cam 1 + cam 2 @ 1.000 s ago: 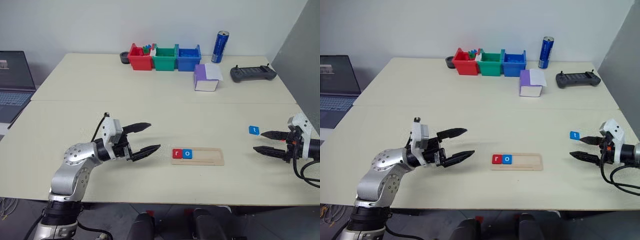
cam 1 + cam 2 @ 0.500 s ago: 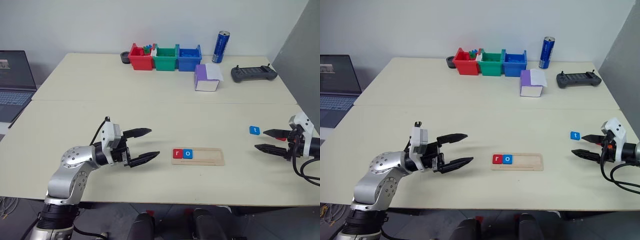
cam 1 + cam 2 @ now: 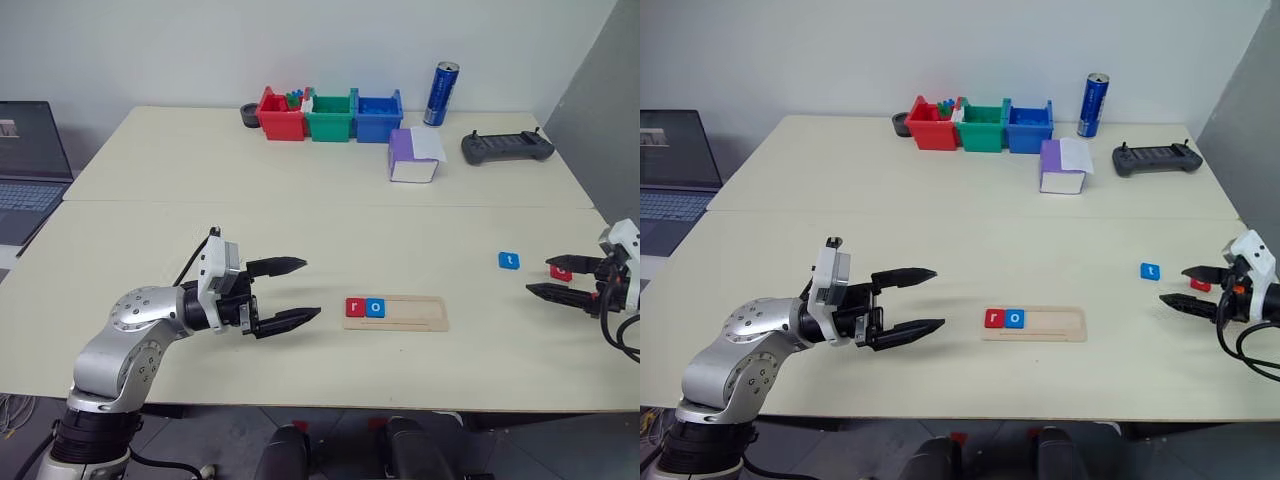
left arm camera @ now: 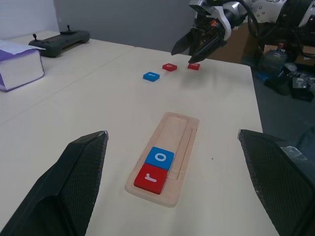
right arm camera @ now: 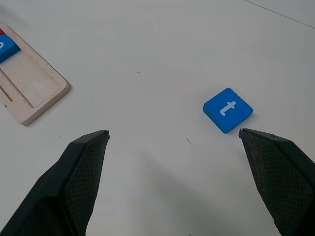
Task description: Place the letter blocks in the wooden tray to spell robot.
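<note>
Left gripper (image 3: 292, 293) held level above the table, fingers spread; right gripper (image 3: 558, 278) angled downward, fingers likewise apart, empty.

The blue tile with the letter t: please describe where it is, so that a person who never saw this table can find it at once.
Start at the wooden tray near the table's front edge, then look toward the right gripper. The blue t tile lies flat on the bare table between them, nearer the gripper. The tiles beside it, close to the gripper, are red; the other blue tile sits in the tray.
</note>
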`<state>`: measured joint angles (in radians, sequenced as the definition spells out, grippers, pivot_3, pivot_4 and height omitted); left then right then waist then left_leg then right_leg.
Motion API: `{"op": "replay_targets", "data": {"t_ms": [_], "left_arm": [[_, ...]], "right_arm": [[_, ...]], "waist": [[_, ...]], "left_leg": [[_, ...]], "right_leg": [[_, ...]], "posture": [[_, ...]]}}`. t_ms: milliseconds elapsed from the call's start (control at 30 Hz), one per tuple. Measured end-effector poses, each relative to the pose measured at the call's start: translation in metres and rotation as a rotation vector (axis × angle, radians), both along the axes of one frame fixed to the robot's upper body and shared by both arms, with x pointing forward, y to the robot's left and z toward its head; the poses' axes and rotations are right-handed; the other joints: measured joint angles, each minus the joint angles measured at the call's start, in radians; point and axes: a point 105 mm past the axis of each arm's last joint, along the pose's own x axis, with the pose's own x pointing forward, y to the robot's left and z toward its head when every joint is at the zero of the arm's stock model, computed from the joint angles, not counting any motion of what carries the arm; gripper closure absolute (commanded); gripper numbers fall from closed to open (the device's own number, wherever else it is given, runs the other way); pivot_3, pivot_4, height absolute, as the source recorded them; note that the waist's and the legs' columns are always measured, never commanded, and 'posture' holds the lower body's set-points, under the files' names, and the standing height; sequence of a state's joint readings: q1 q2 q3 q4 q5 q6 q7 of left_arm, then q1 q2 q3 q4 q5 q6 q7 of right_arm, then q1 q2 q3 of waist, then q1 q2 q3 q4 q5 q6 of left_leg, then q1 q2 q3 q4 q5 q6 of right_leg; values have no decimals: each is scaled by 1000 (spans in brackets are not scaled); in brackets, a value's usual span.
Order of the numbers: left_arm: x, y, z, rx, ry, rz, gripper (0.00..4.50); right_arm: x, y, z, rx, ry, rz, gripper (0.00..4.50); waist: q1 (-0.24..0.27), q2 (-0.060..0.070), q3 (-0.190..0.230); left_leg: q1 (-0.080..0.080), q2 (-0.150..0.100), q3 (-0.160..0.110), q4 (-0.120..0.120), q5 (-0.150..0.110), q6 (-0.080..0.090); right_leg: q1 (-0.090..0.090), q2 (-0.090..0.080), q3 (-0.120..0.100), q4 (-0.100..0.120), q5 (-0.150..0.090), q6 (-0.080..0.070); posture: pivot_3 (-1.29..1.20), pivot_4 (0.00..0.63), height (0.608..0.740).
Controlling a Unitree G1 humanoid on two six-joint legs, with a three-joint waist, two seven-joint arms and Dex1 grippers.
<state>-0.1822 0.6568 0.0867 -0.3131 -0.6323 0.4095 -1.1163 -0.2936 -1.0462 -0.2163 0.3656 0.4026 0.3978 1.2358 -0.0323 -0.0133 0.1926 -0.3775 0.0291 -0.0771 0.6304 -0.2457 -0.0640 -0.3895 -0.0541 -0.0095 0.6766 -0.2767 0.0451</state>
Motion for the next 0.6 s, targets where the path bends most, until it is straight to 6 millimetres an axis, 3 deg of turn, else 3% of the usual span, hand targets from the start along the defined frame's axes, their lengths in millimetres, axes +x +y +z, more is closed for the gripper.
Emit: {"op": "replay_targets", "data": {"t_ms": [333, 467, 600], "left_arm": [[-3, 2, -4, 9, 30, 7, 29], [-4, 2, -4, 5, 40, 3, 29], [-4, 2, -5, 10, 42, 3, 29]], "right_arm": [[6, -14, 2, -21, -48, -111, 0], [18, -7, 1, 5, -83, -135, 0], [39, -40, 6, -66, -129, -375, 0]], "waist": [[0, 0, 0], [-2, 0, 0], [0, 0, 0]], "left_leg": [[0, 0, 0, 0, 0, 0], [0, 0, 0, 0, 0, 0], [0, 0, 1, 0, 0, 0]], "right_leg": [[0, 0, 0, 0, 0, 0], [0, 0, 0, 0, 0, 0], [0, 0, 1, 0, 1, -2]], "posture": [[0, 150, 740], [0, 150, 740], [0, 150, 740]]}}
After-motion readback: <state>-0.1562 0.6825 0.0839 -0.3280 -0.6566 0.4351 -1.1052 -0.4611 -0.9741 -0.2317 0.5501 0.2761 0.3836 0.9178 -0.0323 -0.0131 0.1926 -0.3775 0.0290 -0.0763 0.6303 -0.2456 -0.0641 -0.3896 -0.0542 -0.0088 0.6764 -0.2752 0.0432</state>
